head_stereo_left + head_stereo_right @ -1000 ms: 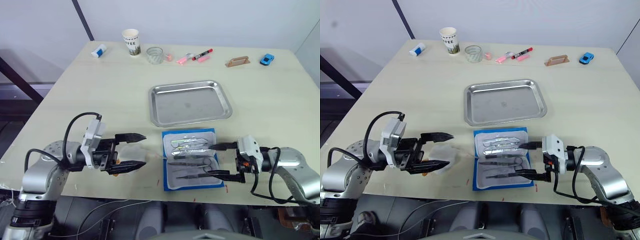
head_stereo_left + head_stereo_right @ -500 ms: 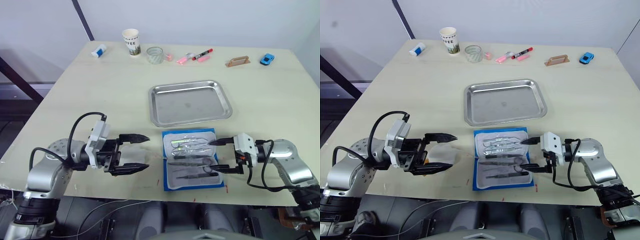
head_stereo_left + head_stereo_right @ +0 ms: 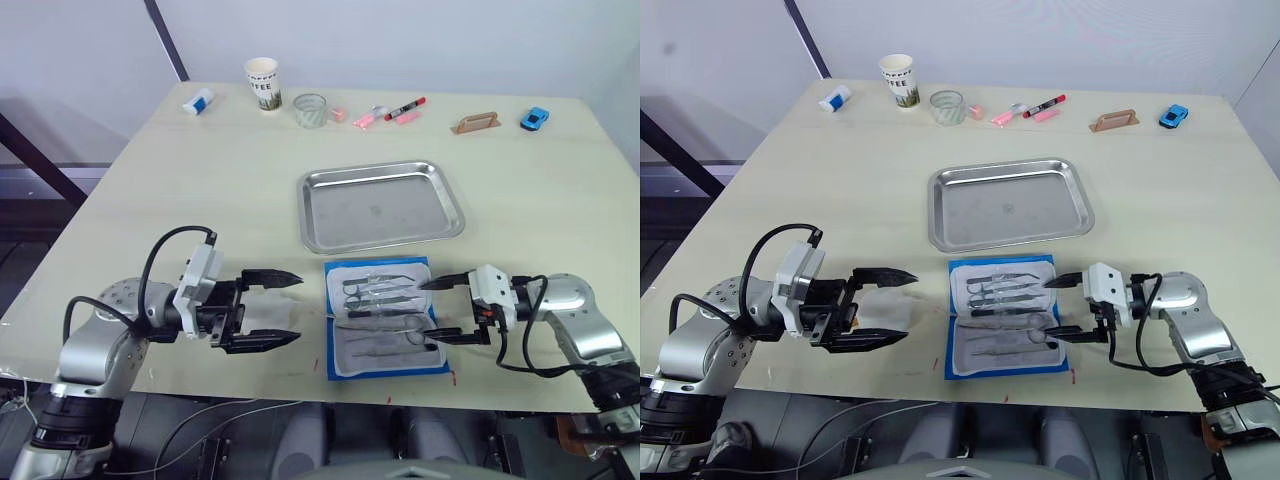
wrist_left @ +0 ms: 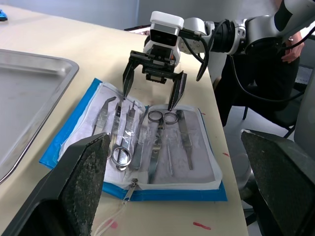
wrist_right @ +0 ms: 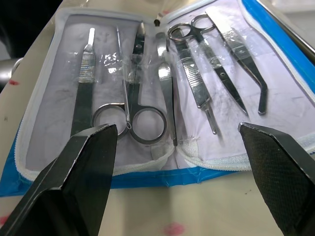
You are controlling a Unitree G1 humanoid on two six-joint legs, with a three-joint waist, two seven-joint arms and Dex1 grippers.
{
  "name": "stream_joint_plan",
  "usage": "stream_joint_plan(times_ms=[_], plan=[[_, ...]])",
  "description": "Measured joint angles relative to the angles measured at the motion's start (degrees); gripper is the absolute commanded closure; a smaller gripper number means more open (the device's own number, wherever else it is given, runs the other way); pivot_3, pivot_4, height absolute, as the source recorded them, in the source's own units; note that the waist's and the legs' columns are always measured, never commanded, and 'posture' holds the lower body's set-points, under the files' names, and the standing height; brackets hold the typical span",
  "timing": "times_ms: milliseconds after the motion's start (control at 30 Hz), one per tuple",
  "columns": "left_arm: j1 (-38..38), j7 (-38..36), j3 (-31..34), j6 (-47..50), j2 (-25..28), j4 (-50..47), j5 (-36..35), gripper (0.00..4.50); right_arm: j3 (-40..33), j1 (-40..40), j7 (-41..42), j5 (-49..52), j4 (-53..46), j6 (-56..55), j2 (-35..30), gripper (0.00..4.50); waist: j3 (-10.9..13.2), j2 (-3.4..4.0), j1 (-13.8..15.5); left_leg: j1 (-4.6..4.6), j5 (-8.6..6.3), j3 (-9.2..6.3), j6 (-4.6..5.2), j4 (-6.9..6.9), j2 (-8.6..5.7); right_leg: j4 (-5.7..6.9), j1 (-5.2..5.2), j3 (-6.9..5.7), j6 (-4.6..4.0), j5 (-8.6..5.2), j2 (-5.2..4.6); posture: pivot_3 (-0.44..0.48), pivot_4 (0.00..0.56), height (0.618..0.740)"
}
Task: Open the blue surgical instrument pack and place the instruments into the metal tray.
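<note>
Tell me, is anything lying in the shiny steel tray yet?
No, the shiny steel tray is bare; the thin silvery tools lie in the open blue case.

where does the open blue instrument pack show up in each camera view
Left eye: pack near the front edge, below the tray.
Right eye: same spot.
Left wrist: middle, right gripper at its far edge.
Right wrist: spread across the picture.
Shared landmark: the ring-handled scissors.

Metal tray (image 4: 29,93) cut off at edge

You've got shiny steel instruments (image 5: 162,83) on matt white cloth-like lining, a glossy metal tray (image 3: 380,205), and a smooth pale tabletop (image 3: 200,190).
</note>
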Motion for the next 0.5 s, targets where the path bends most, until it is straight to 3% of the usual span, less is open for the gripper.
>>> stream_joint_plan(times_ms=[500], plan=[[0.98,-1.25,0.00,-3.26,-0.89,1.02,1.08,0.00,0.32,-0.78,0.31,-1.93,5.27,-3.65,1.44,0.19,-0.02,-0.01,-0.04,0.05,0.00,0.01,0.00,0.00,0.01,0.00,0.02,0.00,0.00,0.00,0.01,0.000,0.150,0.740]])
